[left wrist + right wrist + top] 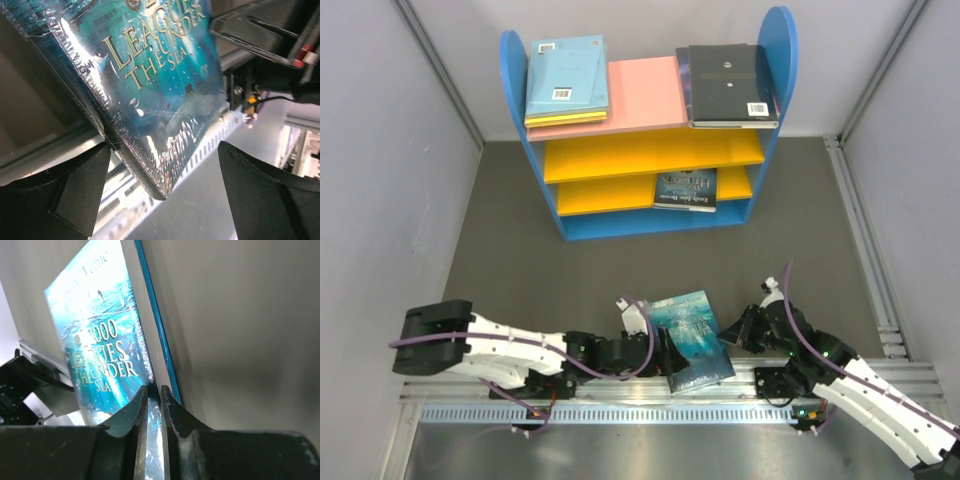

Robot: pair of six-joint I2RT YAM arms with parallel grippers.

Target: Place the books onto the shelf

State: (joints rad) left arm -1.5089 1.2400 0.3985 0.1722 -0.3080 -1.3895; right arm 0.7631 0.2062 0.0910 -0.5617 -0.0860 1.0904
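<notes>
At least five books on the shelf, another one in the claws at the near edge.

The table (pixel 520 270) carries the shelf (pixel 645 90) at its far edge: on the top board a light blue book (pixel 567 70) lies upon a yellow book (pixel 565 119) at the left end and a black book (pixel 728 80) upon another at the right end, and a dark book (pixel 686 190) lies on the lower yellow board, right end. The teal book (pixel 692 340) is at the near edge, between both arms. The right claw (pixel 154 390) pinches its edge; the left claw (pixel 161 150) is spread wide around one corner and is not gripping. I judge the step is picking up this book; next it needs lifting and a carry toward the shelf.
</notes>
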